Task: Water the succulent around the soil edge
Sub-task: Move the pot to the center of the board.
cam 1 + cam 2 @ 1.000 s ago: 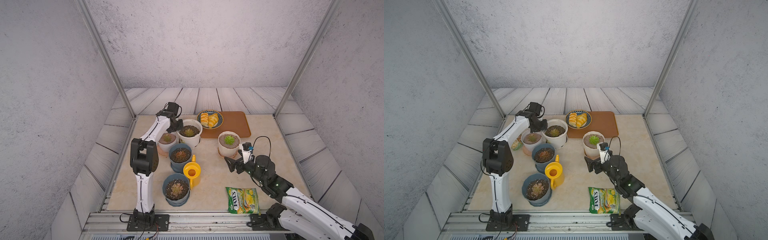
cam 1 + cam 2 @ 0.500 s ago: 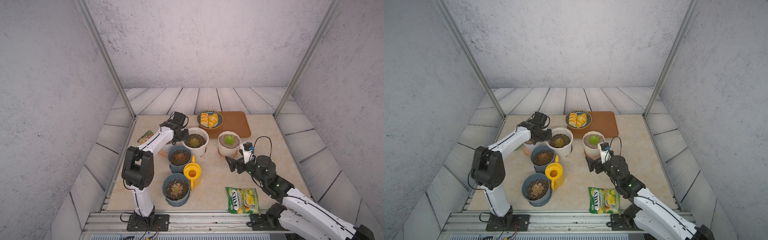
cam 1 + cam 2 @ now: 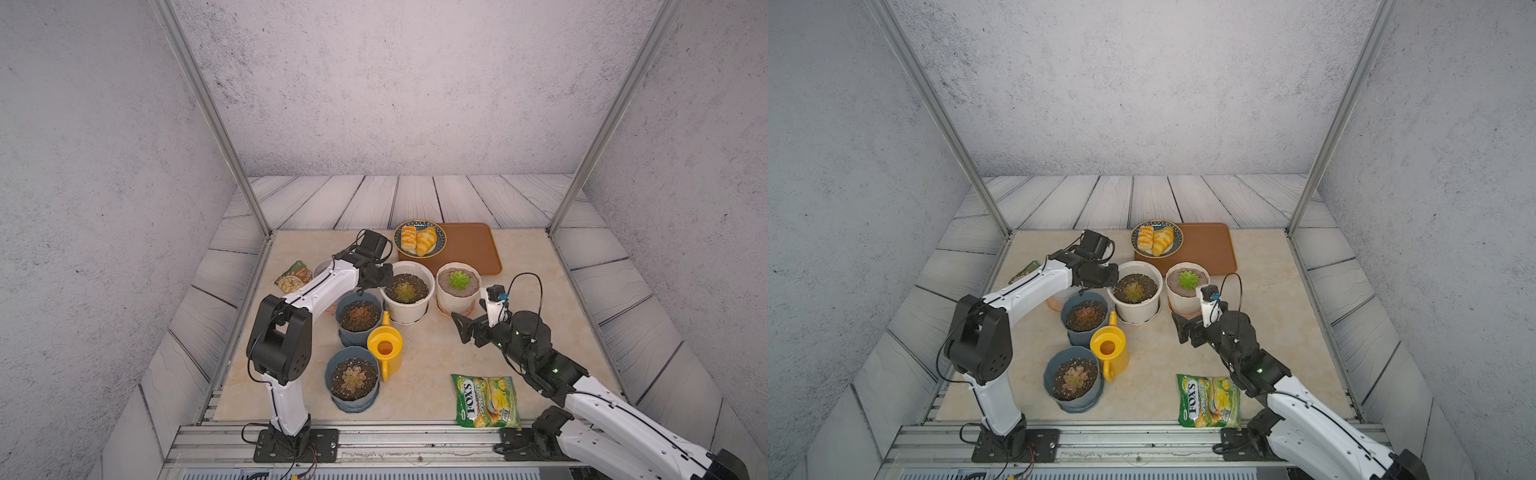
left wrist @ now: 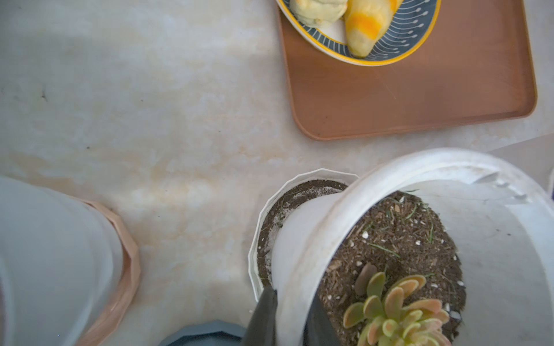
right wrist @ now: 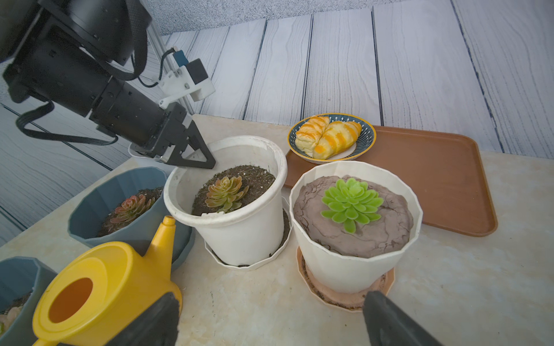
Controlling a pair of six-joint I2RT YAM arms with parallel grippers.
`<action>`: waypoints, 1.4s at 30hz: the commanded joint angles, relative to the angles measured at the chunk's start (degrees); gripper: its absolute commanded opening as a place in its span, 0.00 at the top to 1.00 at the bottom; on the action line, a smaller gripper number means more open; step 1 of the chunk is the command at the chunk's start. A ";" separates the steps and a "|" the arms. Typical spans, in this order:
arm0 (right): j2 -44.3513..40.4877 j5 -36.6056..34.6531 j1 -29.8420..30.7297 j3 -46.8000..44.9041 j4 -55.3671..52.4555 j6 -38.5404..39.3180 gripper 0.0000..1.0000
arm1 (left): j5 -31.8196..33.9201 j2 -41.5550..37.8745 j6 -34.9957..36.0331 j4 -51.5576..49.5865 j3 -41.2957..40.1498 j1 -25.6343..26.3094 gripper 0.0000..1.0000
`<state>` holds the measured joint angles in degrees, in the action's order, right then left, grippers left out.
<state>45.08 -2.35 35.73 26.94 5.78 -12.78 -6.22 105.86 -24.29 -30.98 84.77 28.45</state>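
Right wrist view: yellow watering can sits on table beside blue pot, ungripped; rigid, probably light yet sloshy, so take its handle; right claw spread; left claw pinching white pot rim.

- The left pincer clamps the left rim of the round white pot, which holds a pinkish-green succulent in dark soil.
- The yellow watering can stands on the tabletop, its spout rising in front of that pot.
- Just beside the round pot, a faceted white pot holds a bright green succulent.
- Behind them, a plate of pastries rests on a brown tray.
- The right pincer has its dark fingers spread wide.
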 commanded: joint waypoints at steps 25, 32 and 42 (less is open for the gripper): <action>3.96 9.21 0.13 1.80 1.16 0.91 0.01 | -0.54 -5.08 9.24 -9.27 3.01 -28.65 0.62; 4.45 9.64 0.13 2.00 1.07 0.65 0.01 | -0.87 -0.75 9.09 -7.39 2.57 -29.59 0.76; 3.72 9.30 0.13 1.98 0.92 0.47 0.01 | -0.66 -0.88 10.06 -8.58 0.56 -28.06 0.93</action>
<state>49.39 6.55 35.73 26.94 6.24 -12.16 -6.31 105.45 -14.76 -37.78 86.52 -0.71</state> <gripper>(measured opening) 0.994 0.081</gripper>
